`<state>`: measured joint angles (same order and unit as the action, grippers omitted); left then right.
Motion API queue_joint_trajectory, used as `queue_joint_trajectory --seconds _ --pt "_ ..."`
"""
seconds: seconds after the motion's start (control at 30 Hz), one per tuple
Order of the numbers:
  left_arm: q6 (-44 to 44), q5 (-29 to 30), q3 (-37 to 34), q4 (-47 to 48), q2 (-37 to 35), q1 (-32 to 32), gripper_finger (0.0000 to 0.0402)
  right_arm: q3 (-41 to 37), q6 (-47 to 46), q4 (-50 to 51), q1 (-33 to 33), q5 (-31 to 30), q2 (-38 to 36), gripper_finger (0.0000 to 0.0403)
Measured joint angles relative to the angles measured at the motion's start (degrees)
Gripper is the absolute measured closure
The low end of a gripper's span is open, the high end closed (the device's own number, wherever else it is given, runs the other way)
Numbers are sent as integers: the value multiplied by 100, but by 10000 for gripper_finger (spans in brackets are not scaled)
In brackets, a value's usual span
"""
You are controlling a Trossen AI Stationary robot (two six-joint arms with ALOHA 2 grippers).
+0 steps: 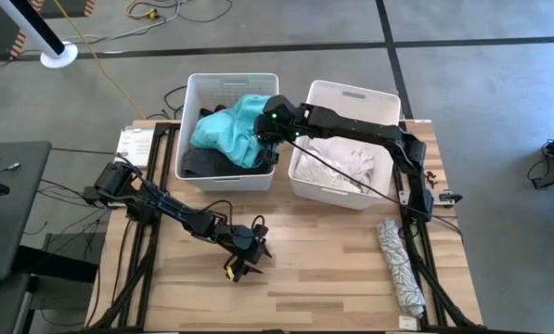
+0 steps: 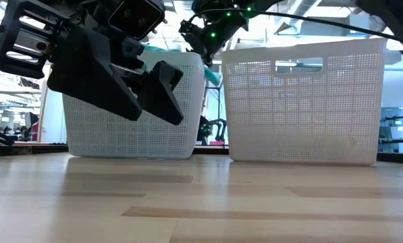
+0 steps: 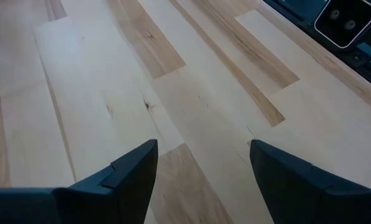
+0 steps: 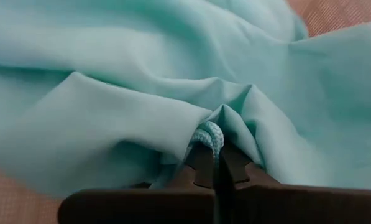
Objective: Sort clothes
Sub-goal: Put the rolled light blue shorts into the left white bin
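- My left jaws (image 1: 244, 255) hang spread wide and empty over bare surface (image 1: 323, 260).
- One patterned garment (image 1: 399, 264) lies unsorted near the surface's right edge.
- My right jaws (image 4: 215, 163) pinch a teal garment (image 1: 228, 133) over the left bin (image 1: 186, 121).
- The right bin (image 1: 351, 93) holds white clothes (image 1: 337, 160); sorting looks nearly done, probably.

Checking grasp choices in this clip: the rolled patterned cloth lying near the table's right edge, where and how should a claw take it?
Grip the rolled patterned cloth at its middle, coming straight down from above with the fingers spanning its narrow width. It lies flat as a long roll on the table with bare wood on its left side but a black rail close along its right, so fingers likely fit only tightly there. The right claw, now shut on the teal garment, is on that side.
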<state>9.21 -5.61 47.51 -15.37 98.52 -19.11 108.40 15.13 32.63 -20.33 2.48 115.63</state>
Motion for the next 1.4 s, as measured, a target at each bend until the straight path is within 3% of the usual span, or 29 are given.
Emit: queue_joint_trajectory --seconds 0.23,0.77,1.07,1.4 --pt "0 0 0 -4 0 1 152 12 55 475 111 -154 -9 395" --pt "-22 -1 0 -1 0 1 152 398 -59 1376 160 -1437 -10 394" --pt "-7 -1 0 65 0 0 152 546 -225 2009 234 -1460 -11 394" --pt "-11 -1 0 38 0 0 152 546 526 1122 487 -1460 -13 394"
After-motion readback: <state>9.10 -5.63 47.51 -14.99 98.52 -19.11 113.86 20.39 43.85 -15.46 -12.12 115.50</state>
